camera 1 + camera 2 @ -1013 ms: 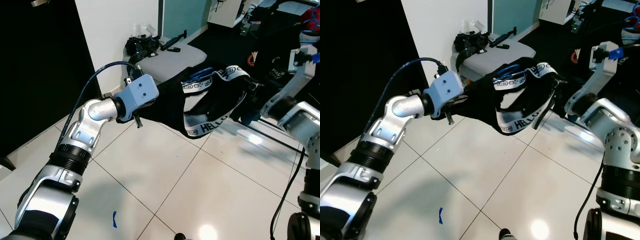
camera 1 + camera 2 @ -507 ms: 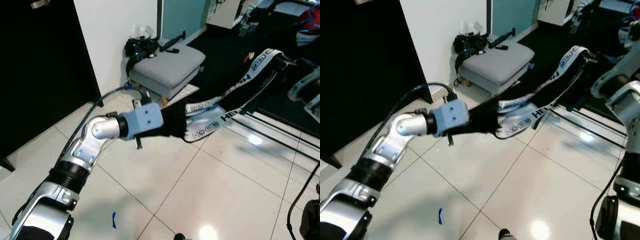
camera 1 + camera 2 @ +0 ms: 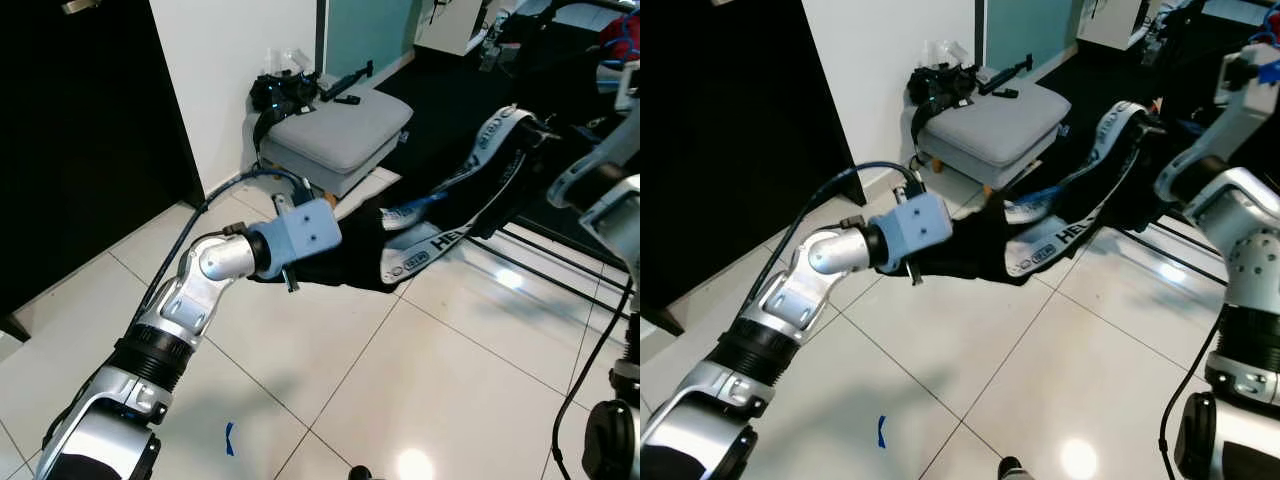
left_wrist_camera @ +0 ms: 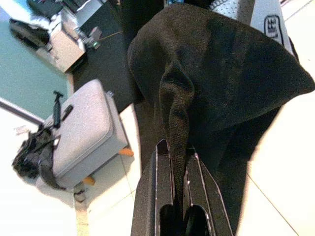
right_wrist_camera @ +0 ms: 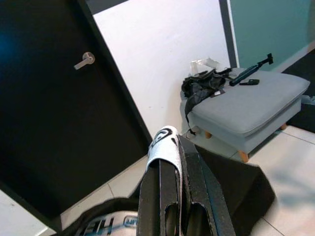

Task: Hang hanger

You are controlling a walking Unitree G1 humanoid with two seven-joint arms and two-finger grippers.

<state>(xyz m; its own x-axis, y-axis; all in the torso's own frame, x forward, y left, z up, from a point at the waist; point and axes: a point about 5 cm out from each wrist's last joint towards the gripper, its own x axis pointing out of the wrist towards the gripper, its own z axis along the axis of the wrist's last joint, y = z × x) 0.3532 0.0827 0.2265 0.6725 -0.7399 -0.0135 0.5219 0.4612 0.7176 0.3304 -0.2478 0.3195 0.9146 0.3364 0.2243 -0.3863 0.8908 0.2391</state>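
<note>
Lowered and drawn back toward the robot since a half-second earlier, the black garment [image 3: 345, 262] with its white lettered band [image 3: 430, 243] now sags in a shallower arc between the two arms instead of stretching taut toward the far rack. The left gripper [image 4: 178, 153] has its fingers pressed together on a fold of the black cloth, which fans out just beyond the fingertips. The right gripper [image 5: 170, 147] pinches the white band, which loops over its fingertips; the rest of the garment hangs below and beyond them. A glimpse of blue [image 3: 425, 203] shows inside the fabric, possibly the hanger, though that cannot be made out for certain.

Judging by the task, the work sits at the carrying-and-arranging stage: the next move seems to call for lifting both ends toward a rail, and none is clearly visible from here. Tiled floor [image 3: 420, 380] under the garment gives open room; the grey padded stool [image 3: 340, 130] beyond the left fingertips and the dark door [image 5: 54, 98] edge the space.
</note>
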